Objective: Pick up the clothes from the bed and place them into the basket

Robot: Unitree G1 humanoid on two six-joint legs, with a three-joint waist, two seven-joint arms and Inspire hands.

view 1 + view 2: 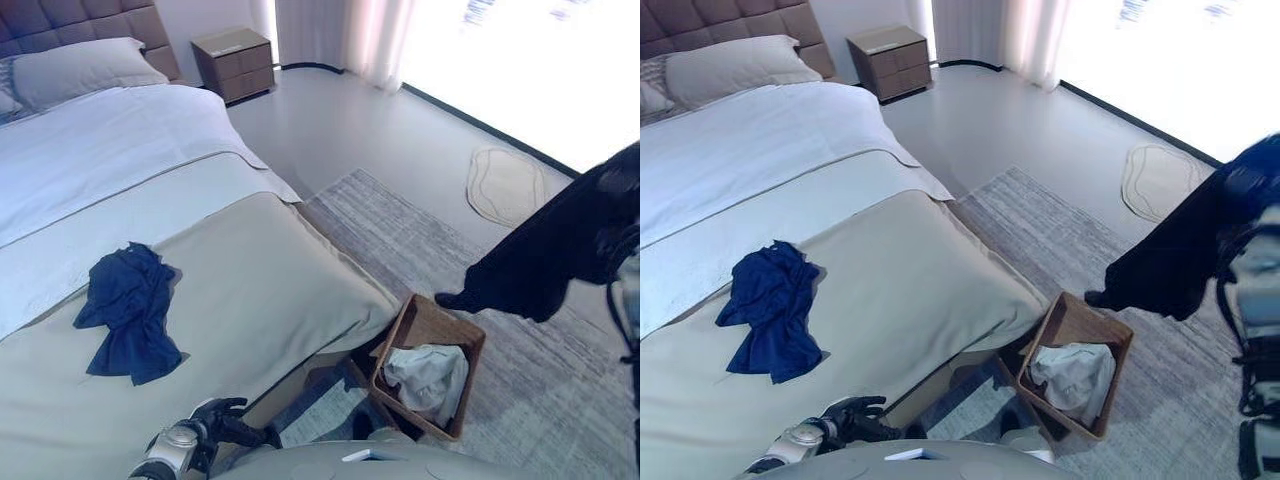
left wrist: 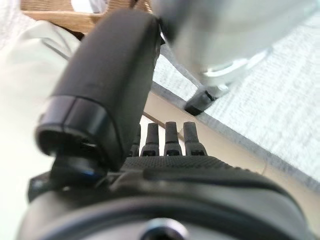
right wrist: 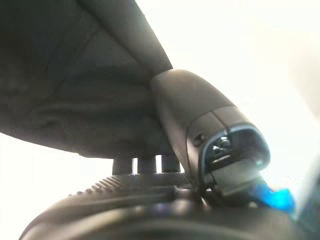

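Right hand (image 3: 165, 200) fingers pinch black garment (image 1: 560, 250) | left hand (image 1: 225, 420) relaxed | basket (image 1: 395, 330): pale cloth (image 1: 430, 380)

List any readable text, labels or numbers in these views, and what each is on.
None readable. No print shows on the blue garment on the bed, the dark garment in the right hand, the basket or the nightstand.

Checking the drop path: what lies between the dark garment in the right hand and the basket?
Nothing: head views show only grey rug between the hanging dark garment and the brown wooden basket.
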